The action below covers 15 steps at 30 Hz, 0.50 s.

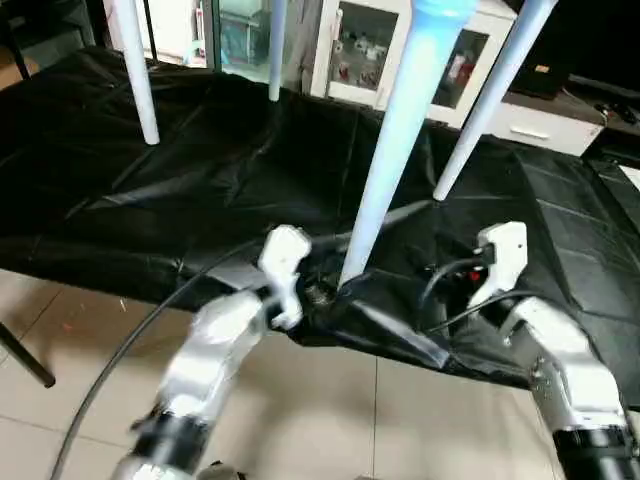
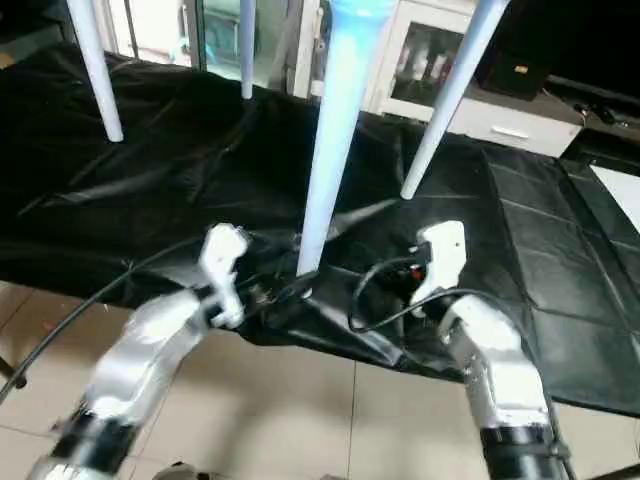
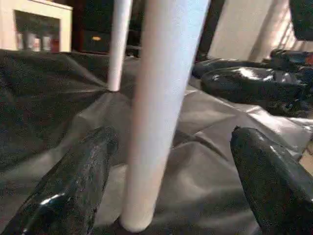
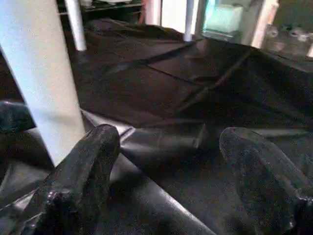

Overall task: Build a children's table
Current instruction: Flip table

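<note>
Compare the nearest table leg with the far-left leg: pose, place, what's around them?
Nearest leg stands by the work table's front edge; far-left leg stands near the back-left.
Nearest leg sits between the open jaws of the left gripper, untouched; far-left leg has nothing near it.
Nearest leg leans right going up; far-left leg leans slightly left.
Both are white tapered tubes, narrow end on the black sheet.

White table leg [image 3: 156, 112] upright between open left end effector [image 3: 171, 196] fingers [image 3: 73, 186].
</note>
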{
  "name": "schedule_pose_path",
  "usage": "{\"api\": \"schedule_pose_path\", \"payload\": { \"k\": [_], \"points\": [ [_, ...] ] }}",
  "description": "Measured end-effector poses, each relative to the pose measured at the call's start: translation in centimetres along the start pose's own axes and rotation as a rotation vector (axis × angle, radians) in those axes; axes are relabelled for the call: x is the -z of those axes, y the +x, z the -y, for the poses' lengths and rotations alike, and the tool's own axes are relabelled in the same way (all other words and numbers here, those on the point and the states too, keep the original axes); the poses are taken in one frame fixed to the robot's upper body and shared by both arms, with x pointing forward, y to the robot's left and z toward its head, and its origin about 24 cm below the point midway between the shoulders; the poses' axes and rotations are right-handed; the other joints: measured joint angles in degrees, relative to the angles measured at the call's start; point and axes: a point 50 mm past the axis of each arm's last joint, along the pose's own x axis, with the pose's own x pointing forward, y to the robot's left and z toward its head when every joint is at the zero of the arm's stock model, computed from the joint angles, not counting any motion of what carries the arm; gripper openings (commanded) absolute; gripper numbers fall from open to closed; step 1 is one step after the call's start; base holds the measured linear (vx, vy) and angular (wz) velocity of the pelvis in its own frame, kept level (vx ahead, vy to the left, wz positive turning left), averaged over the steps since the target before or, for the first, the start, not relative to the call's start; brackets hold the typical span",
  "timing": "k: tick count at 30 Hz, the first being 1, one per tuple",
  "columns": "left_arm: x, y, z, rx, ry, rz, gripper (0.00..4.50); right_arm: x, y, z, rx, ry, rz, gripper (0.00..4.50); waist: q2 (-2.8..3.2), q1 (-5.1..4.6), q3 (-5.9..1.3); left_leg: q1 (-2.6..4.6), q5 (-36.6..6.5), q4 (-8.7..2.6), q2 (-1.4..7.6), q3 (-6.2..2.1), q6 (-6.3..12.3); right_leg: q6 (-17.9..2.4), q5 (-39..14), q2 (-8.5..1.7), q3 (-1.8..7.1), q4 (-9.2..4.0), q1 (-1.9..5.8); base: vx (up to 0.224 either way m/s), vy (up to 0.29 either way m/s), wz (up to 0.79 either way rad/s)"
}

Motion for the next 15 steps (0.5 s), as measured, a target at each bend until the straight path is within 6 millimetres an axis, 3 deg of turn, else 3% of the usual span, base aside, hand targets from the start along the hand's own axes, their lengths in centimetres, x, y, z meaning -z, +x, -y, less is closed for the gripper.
{"api": "schedule_pose_path", "payload": {
  "k": [4, 8, 12, 15],
  "points": [
    [0.1, -2.3, -0.5, -0.039, -0.004, 0.000, 4.09, -0.1, 0.0, 0.2, -0.054, -0.020, -0.027, 3.64, -0.15, -0.07, 0.00, 0.00, 0.00, 0.00, 0.00, 0.00, 0.00, 0.01, 0.00, 0.00, 0.00, -0.01, -0.01, 0.000, 0.000, 0.00],
    [0.6, -6.0, -0.4, -0.099, -0.022, -0.038, 4.09, 0.7, -0.3, -0.8, -0.242, -0.017, -0.141, 3.64, -0.64, -0.72, 0.07, -0.03, 0.00, -0.10, 0.01, -0.01, 0.00, 0.02, -0.02, 0.02, -0.03, -0.08, -0.04, 0.000, 0.000, 0.00],
    [0.2, -8.9, -0.1, -0.147, -0.003, -0.064, 4.09, 1.6, -1.4, -3.2, -0.489, 0.049, -0.241, 3.64, -0.82, -0.77, 0.11, -0.07, 0.00, -0.15, 0.01, -0.06, 0.00, 0.07, -0.06, 0.03, -0.06, -0.29, 0.03, 0.000, 0.000, 0.00],
    [-0.5, -9.7, 0.2, -0.160, 0.016, -0.050, 4.09, 1.3, -1.1, -4.4, -0.586, 0.078, -0.240, 3.64, -0.92, -1.05, 0.12, -0.02, -0.01, -0.16, 0.01, -0.06, 0.00, 0.07, -0.06, 0.03, -0.08, -0.59, 0.18, 0.000, 0.000, 0.00]
  ]
}}
